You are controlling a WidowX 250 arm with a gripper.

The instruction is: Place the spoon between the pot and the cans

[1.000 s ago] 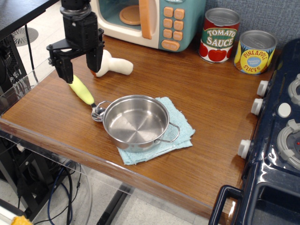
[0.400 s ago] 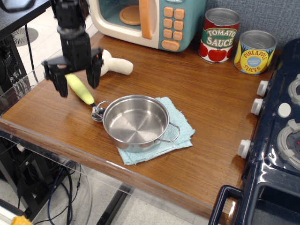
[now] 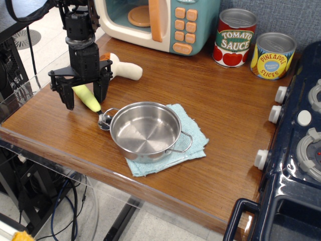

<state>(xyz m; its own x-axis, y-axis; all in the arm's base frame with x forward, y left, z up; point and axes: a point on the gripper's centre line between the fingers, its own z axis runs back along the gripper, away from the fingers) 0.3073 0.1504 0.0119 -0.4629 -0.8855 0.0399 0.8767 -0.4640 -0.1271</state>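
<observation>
The spoon (image 3: 89,99) has a yellow-green handle and lies on the wooden table, its small metal bowl (image 3: 105,120) touching the left rim of the steel pot (image 3: 145,131). The pot sits on a light blue cloth (image 3: 176,150). My black gripper (image 3: 84,98) is open and points down, one finger on each side of the spoon's handle, low over the table. The Tomato Sauce can (image 3: 235,37) and the Pineapple Slices can (image 3: 272,55) stand at the back right.
A plush white mushroom (image 3: 125,69) lies just behind the gripper. A toy microwave (image 3: 160,22) stands at the back. A dark blue toy stove (image 3: 296,150) with white knobs fills the right side. The table's front edge (image 3: 75,163) runs close to the pot.
The gripper has come down and moved slightly right, from beside the handle to straddling it, fingers still open. The spoon, pot and cans have not moved.
</observation>
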